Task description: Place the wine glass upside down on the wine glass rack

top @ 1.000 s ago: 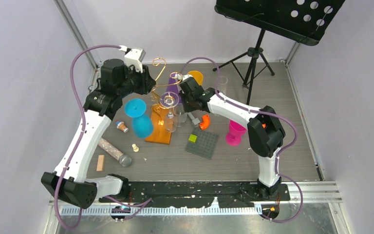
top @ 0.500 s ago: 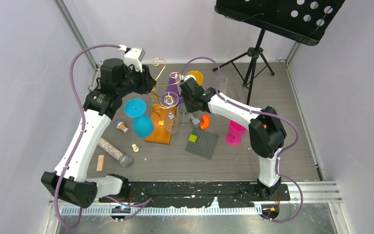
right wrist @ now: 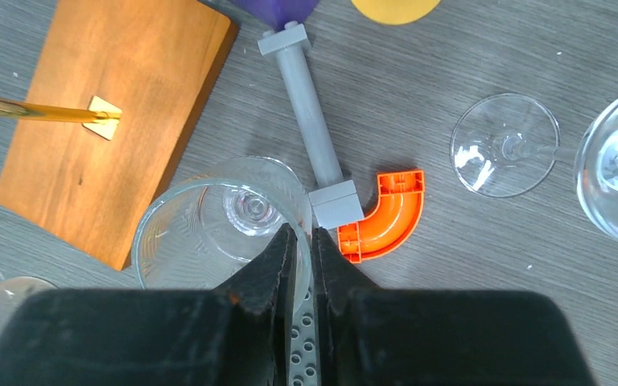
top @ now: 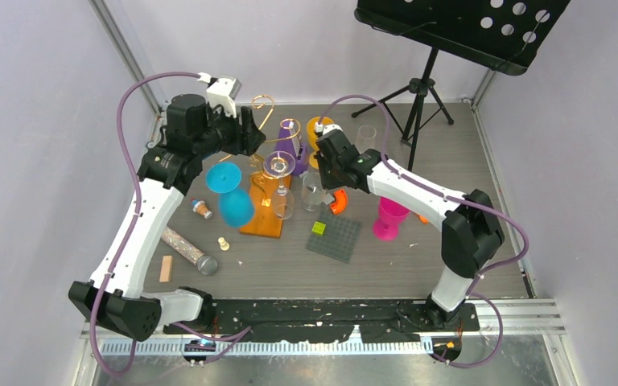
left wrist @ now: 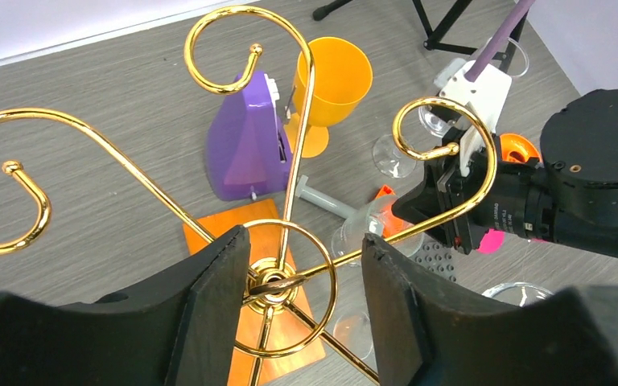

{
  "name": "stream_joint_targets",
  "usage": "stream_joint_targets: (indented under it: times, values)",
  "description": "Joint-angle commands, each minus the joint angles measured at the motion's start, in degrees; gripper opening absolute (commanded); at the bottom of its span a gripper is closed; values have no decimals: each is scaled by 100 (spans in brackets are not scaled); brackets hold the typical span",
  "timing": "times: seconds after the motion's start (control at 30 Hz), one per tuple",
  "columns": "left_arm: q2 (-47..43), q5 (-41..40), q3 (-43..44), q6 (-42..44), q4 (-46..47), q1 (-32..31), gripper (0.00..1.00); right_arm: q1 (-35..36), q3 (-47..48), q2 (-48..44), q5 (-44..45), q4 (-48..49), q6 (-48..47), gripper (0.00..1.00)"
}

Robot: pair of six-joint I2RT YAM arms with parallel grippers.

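The wine glass rack (left wrist: 278, 283), gold wire scrolls on a stem, stands on an orange base (top: 259, 219) at mid-table. My left gripper (left wrist: 306, 297) is open above it, one finger on each side of the top ring and hub, gripping nothing. My right gripper (right wrist: 303, 237) is shut on the rim of a clear wine glass (right wrist: 201, 233), which hangs upright with its foot showing through the bowl. That glass (top: 312, 193) is just right of the base (right wrist: 113, 72), apart from the scrolls.
Another clear glass (top: 283, 207) stands at the base's right edge, and more glasses (right wrist: 503, 145) lie further right. A purple block (top: 287, 149), orange goblet (top: 322, 129), blue goblet (top: 225, 181), pink goblet (top: 388, 219), grey studded plate (top: 334, 239), orange elbow (right wrist: 386, 213) and music stand (top: 418, 88) crowd around.
My left gripper's jaws have spread wider over the rack's top. My right arm has carried the wine glass a little to the right, away from the rack.
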Motion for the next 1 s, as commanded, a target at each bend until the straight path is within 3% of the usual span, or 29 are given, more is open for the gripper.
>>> stream_joint_targets:
  times: [0.0, 0.37, 0.97]
  values:
    - [-27, -105, 190, -21, 43, 18, 60, -36, 90, -428, -163, 470, 196, 5]
    - [-223, -783, 618, 251, 211, 18, 84, -70, 208, -645, -321, 463, 294, 5]
    - [-1192, -844, 661, -56, 617, 18, 93, -159, 211, -1926, 192, 164, 140, 5]
